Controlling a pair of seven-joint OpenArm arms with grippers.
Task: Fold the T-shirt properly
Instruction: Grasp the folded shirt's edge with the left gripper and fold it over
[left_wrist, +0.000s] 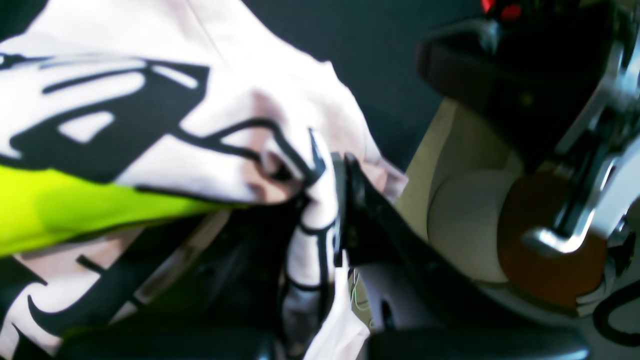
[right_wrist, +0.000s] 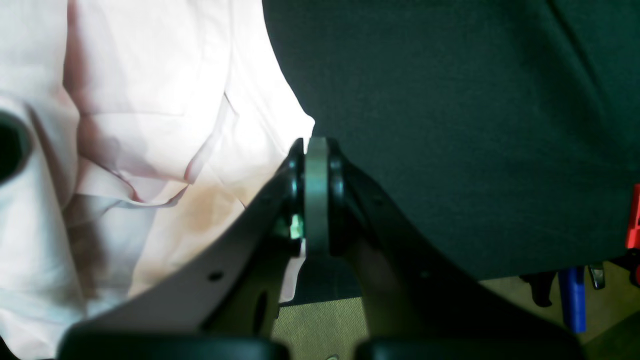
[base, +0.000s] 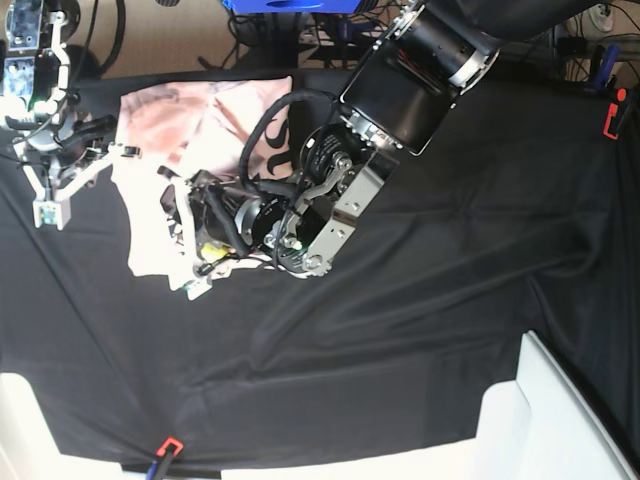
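Two grippers are recorded over one garment, both with jaws closed

Item: T-shirt (base: 165, 160), pale pink, lying bunched near the far corner of the black cloth (base: 450, 290) on the right arm's side of the table. Plain side is shown to the right wrist view (right_wrist: 140, 115); black printed graphics are shown to the left wrist view (left_wrist: 150, 120). Several loose folds and overlapping layers are noted; no tidy fold is yet formed.

Left gripper (left_wrist: 340, 210): jaws pinched on a gathered edge of the printed fabric, which is drawn up into a bunch at the tips. In the base view the arm is seen reaching across the table, its wrist low over the shirt's near edge (base: 205, 262).

Right gripper (right_wrist: 316, 195): jaws pressed together at the shirt's corner where pink meets black cloth. A pale strip is seen between the tips; whether this is shirt hem or a pad cannot be told.

Step judged in hand: an edge is being carried to lay the garment out or over itself.

Handling notes: the pinched edge is best kept taut and moved low and slowly, so that under-layers are not dragged. Only one layer should be held; a bunched grip is likely to leave creases. Release is advised only once the fabric is lying flat with its edges aligned
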